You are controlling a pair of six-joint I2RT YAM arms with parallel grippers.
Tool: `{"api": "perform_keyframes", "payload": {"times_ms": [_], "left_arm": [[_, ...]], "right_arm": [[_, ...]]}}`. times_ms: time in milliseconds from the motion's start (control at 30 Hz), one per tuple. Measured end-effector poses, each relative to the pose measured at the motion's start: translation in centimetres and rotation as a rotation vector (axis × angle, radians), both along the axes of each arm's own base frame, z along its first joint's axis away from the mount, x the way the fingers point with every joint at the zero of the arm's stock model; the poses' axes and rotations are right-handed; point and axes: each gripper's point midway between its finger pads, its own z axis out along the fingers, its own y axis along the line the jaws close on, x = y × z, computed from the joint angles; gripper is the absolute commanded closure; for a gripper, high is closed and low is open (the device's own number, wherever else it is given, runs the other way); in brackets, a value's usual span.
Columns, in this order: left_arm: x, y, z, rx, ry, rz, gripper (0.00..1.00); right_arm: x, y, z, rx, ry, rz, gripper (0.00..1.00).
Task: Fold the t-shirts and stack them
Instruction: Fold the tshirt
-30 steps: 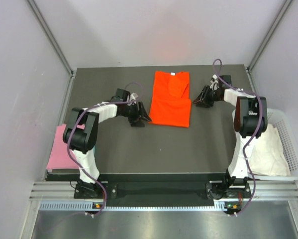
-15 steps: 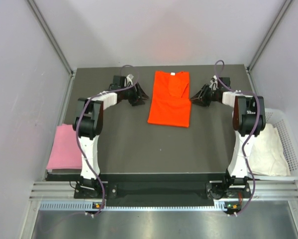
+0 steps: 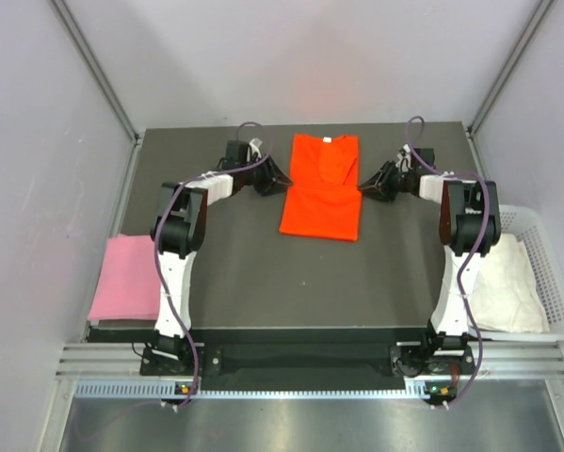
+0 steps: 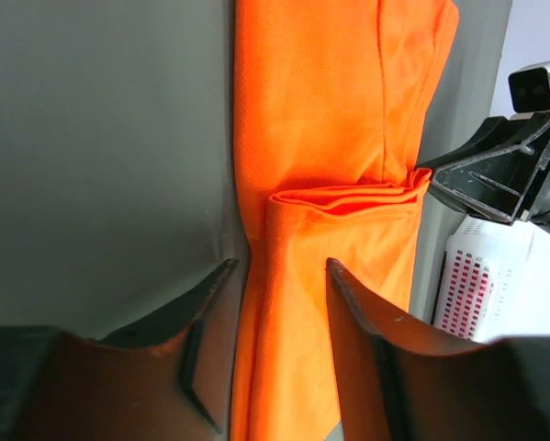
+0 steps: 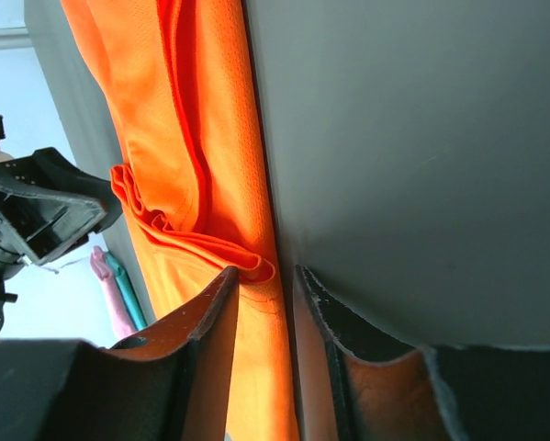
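Left fingers [image 4: 206,303] stand partway open, straddling one long edge of the orange-red t-shirt [image 3: 321,202]. One finger is over the bare dark surface [image 3: 263,273] and the other over fabric. The cloth runs up through the gap between them, and nothing is pinched.

Across the shirt, the right fingers [image 5: 210,317] sit on the opposite long edge with a much narrower gap. A small rolled lip of fabric lies right at their tips, but I cannot tell whether they have actually bitten down on it.

The orange-red t-shirt lies flat between the two pairs of fingers, with both sleeves folded in so it makes a long strip. A cross crease runs over it, roughly from one pair of fingertips to the other. The collar, with its small white label, lies farther out than both pairs.

The pale pink t-shirt [image 3: 126,278] is well away behind the left fingers, flat at the surface's side edge near that arm's base. The white t-shirt [image 3: 503,282] is well behind the right fingers, bunched in a white basket [image 3: 556,273] that sits on the surface's near corner on that side.
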Motion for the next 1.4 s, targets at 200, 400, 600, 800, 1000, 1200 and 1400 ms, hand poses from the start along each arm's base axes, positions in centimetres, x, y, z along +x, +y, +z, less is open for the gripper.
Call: {"api": "perform_keyframes", "payload": {"times_ms": [200,400,600,800,1000,1200,1400], "left_arm": [[0.2,-0.4,-0.8,-0.007,0.022,0.009,0.70],[0.8,-0.7,-0.5,-0.022,0.019,0.018,0.81],[1.1,-0.7,-0.3,-0.015,0.013,0.034,1.00],[1.2,-0.5,-0.6,0.004,0.021,0.054,1.00],[1.4,-0.2,0.1,0.018,0.004,0.069,1.00],[1.9,0.0,0.7,0.018,-0.002,0.084,1.00],[3.3,-0.1,1.7,0.016,-0.026,0.101,0.94]], "right_arm": [[0.0,0.0,0.0,-0.001,0.001,0.000,0.84],[0.0,0.0,0.1,0.009,0.011,-0.008,0.90],[-0.1,0.1,0.1,0.015,0.012,-0.005,1.00],[0.0,0.3,0.8,0.037,0.006,-0.005,1.00],[0.4,0.4,2.9,0.045,-0.033,-0.008,1.00],[1.8,0.5,4.9,0.053,-0.083,-0.005,1.00],[3.2,0.7,5.1,0.049,-0.107,0.006,0.98]]}}
